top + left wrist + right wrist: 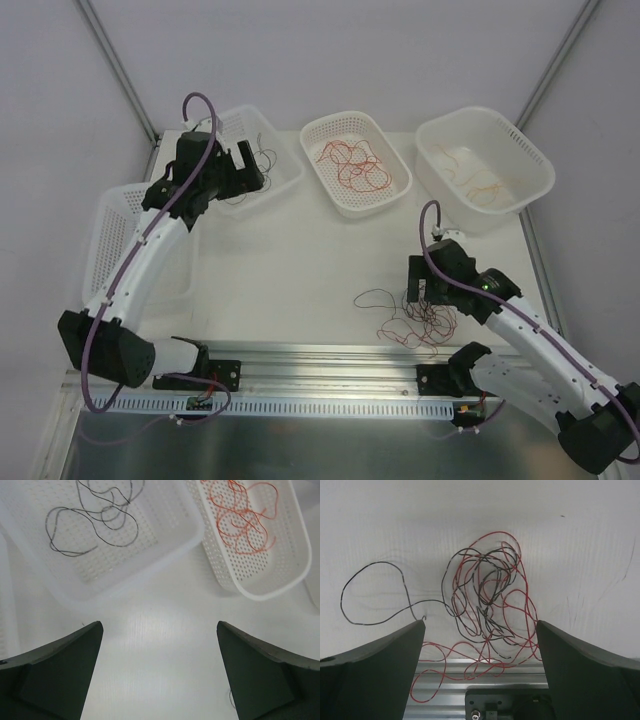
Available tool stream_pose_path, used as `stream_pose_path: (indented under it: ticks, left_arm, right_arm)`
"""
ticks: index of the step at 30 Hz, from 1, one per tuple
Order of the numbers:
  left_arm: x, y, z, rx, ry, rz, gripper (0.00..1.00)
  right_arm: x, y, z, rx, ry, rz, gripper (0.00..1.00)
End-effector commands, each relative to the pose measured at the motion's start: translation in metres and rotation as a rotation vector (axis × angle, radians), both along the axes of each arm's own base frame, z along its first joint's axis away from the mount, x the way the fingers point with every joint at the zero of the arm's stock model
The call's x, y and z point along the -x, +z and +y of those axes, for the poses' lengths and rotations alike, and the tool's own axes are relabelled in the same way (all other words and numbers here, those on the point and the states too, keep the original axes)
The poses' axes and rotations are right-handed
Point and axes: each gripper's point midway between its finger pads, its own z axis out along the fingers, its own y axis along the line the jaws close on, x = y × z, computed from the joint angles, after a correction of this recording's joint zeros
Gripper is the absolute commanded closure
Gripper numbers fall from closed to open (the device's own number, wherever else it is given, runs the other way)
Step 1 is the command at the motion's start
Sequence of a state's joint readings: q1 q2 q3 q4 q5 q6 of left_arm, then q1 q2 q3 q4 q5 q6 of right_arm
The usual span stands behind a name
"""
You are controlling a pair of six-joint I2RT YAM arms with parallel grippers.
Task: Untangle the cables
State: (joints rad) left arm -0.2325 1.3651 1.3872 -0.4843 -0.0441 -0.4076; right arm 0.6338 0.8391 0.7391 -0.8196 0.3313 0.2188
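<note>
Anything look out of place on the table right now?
Yes. The tangle of thin red and black wires is not fully on the white table. Several red loops spill over its near edge onto the ribbed metal rail, where they might snag.

No readable text, labels, brands or numbers in any view.
</note>
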Motion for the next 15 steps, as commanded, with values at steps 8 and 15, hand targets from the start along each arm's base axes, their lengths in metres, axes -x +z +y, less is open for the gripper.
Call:
stream_pose_path:
  ticks: [8, 15]
  left_arm:
    - [0.133, -0.05, -0.042, 0.187, -0.251, 0.09, 0.01]
    - [0.172, -0.071, -0.04, 0.263, -0.256, 0.119, 0.01]
  right_arm:
    - [0.01, -0.063, -0.009, -0.181, -0.217, 0.172, 0.03]
    - [-0.03, -0.061, 0.04, -0.291, -0.052, 0.181, 0.35]
